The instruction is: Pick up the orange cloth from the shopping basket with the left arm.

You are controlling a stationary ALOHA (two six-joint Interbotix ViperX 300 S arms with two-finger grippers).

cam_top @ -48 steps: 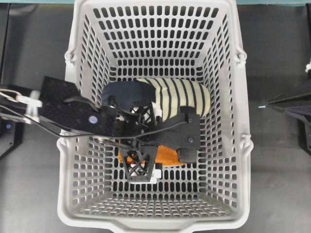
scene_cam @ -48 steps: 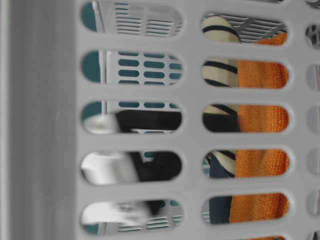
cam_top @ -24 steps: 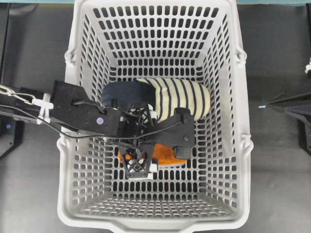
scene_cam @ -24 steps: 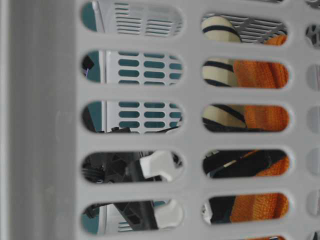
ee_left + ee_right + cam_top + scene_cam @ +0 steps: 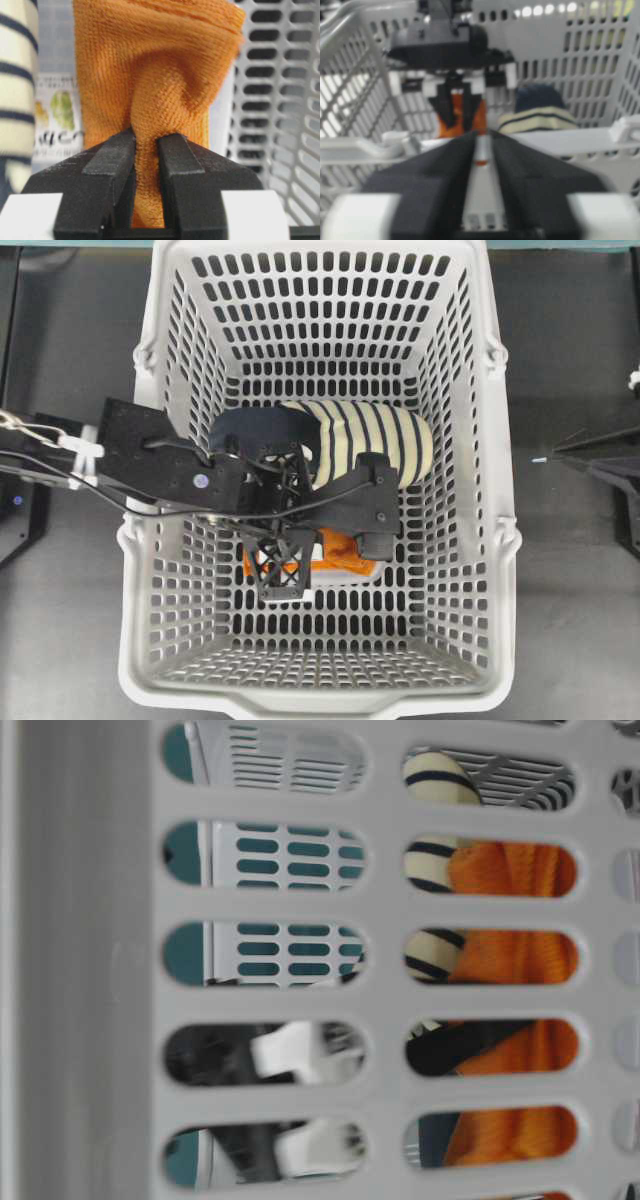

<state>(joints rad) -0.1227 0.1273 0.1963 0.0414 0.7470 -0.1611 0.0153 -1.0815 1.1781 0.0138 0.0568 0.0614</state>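
The orange cloth (image 5: 340,548) lies low in the light grey shopping basket (image 5: 320,702), just in front of the striped slipper (image 5: 370,440). My left gripper (image 5: 305,558) reaches down into the basket over it. In the left wrist view that gripper (image 5: 146,137) is shut on a pinched fold of the orange cloth (image 5: 150,75), which bunches above the black fingers. Through the basket's slots the cloth (image 5: 510,960) shows crumpled. My right gripper (image 5: 545,457) hangs outside the basket's right rim; its jaws (image 5: 481,134) stand slightly open with nothing between them.
The navy and cream slipper (image 5: 15,75) lies just beyond the cloth. A printed label (image 5: 57,115) shows under the cloth. Slotted basket walls (image 5: 280,100) close in on every side. Dark table (image 5: 580,590) surrounds the basket.
The left gripper's jaws have closed on the orange cloth, which is now bunched into a fold. The left arm has shifted slightly within the basket.
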